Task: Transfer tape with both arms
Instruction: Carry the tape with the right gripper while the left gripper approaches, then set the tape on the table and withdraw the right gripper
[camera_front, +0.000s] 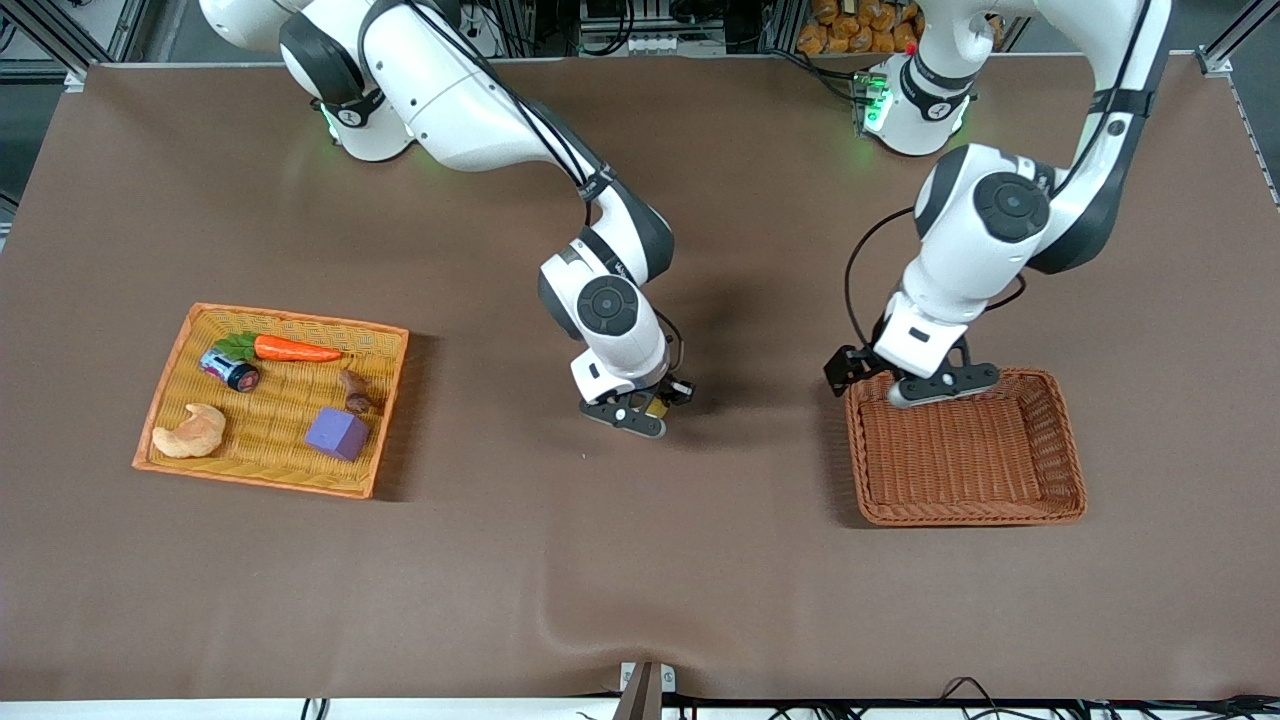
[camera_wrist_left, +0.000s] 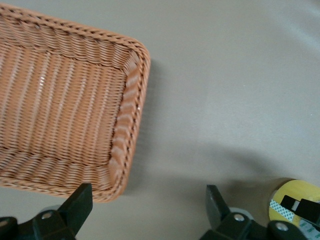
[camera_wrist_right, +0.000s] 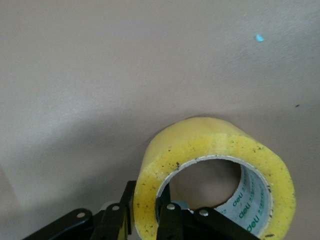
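Tray: a shallow yellow wicker tray (camera_front: 172, 352) lies toward the right arm's end of the worktop (camera_front: 640, 580), well apart from both grippers; it holds a carrot (camera_front: 292, 349), a croissant (camera_front: 190, 432), a purple cube (camera_front: 337, 433), a small blue-and-white can (camera_front: 229, 369) and a small brown piece (camera_front: 357, 391) too small to name.
Right gripper: the right gripper (camera_front: 640, 410) hangs low over the middle of the worktop, pinching the wall of the tape (camera_wrist_right: 215, 175), one finger inside the ring and one outside.
Tape: held in the right gripper, tilted, its grey-white core facing the wrist camera; it is close to the worktop, but I cannot tell whether it touches.
Left gripper: the left gripper (camera_front: 905, 385) hovers over the edge of the brown basket (camera_front: 1060, 440) that faces the right arm, its fingers spread wide with nothing between them.
Basket: holds nothing, and sits under and just beside the left gripper.
Step in hand: by my reading, the right arm is setting the tape down on the worktop, and the left arm waits.
Next move: probably the right gripper must open further and leave the tape on the worktop; the tape shows beside the left gripper in the left wrist view.
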